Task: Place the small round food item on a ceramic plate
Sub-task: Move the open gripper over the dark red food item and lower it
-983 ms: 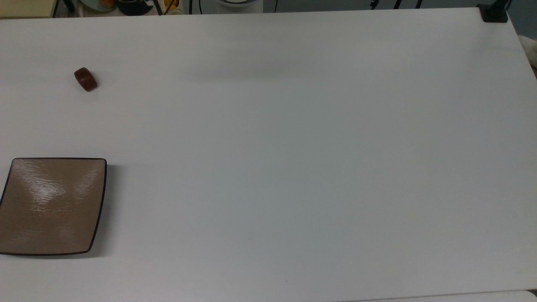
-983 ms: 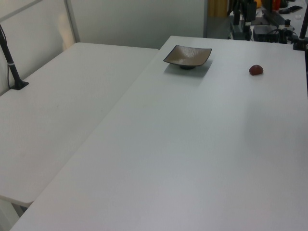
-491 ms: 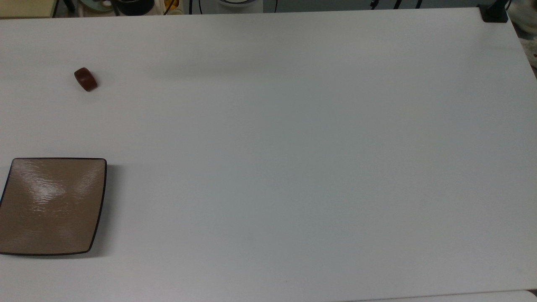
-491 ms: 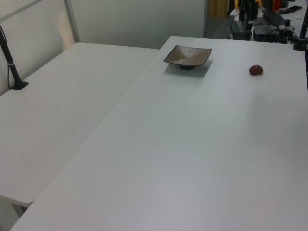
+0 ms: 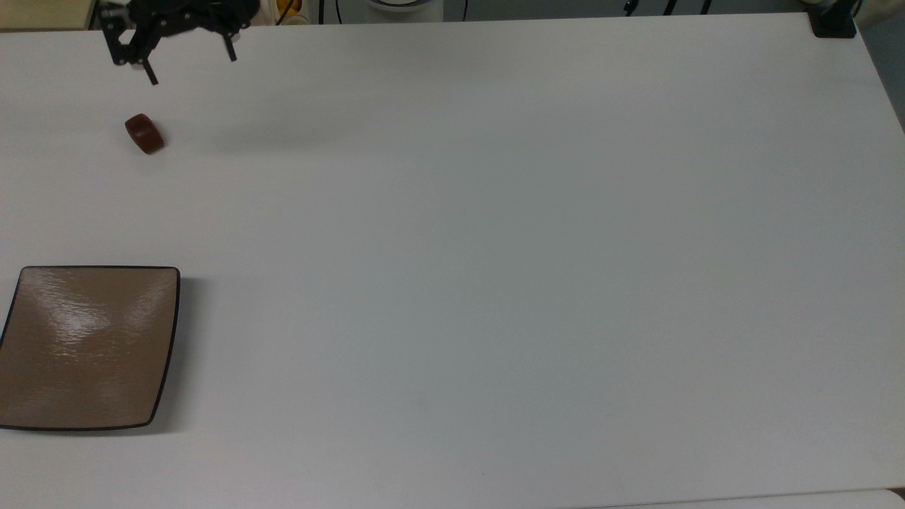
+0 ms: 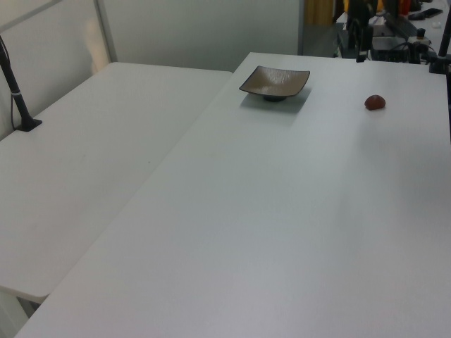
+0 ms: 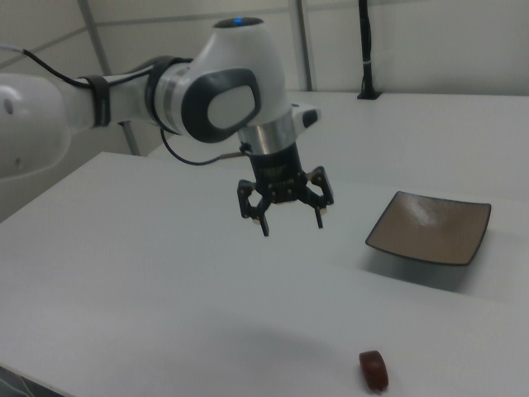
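Black two-finger gripper (image 7: 292, 222), fingers spread and empty, above white table (image 5: 495, 247); small reddish-brown rounded food chunk (image 5: 144, 133) lies well apart from square tan-brown ceramic plate (image 5: 85, 346).

Robotics lab. White robot arm (image 7: 207, 99) with trailing cable reaches over bare white table (image 5: 495, 247); second white table (image 6: 91, 162) butted alongside, beyond arm. Black clamped pole (image 7: 364, 50) stands behind arm. Cluttered equipment bench (image 6: 394, 35) beside table's far edge. Plain pale partition walls (image 6: 204, 28).
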Controlling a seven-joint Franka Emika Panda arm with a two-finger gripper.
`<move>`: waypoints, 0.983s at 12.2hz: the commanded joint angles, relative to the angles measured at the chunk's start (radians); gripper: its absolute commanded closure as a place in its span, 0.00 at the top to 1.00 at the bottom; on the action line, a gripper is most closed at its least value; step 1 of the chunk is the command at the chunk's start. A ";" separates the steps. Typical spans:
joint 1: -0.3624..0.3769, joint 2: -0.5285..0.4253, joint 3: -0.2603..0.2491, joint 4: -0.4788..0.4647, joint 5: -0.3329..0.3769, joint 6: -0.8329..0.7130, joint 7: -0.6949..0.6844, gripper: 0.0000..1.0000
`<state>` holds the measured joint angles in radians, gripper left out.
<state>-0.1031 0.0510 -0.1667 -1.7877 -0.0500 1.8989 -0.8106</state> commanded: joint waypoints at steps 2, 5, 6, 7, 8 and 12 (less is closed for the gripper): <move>-0.056 0.064 -0.023 -0.035 -0.010 0.069 -0.107 1.00; -0.090 0.099 -0.063 -0.103 -0.010 0.169 -0.191 1.00; -0.102 0.118 -0.066 -0.116 -0.011 0.187 -0.199 1.00; -0.113 0.136 -0.066 -0.119 -0.011 0.207 -0.200 1.00; -0.122 0.154 -0.066 -0.127 -0.011 0.233 -0.200 1.00; -0.152 0.197 -0.068 -0.185 -0.040 0.362 -0.205 1.00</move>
<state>-0.2497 0.2404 -0.2285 -1.9355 -0.0674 2.2037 -0.9947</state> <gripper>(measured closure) 0.000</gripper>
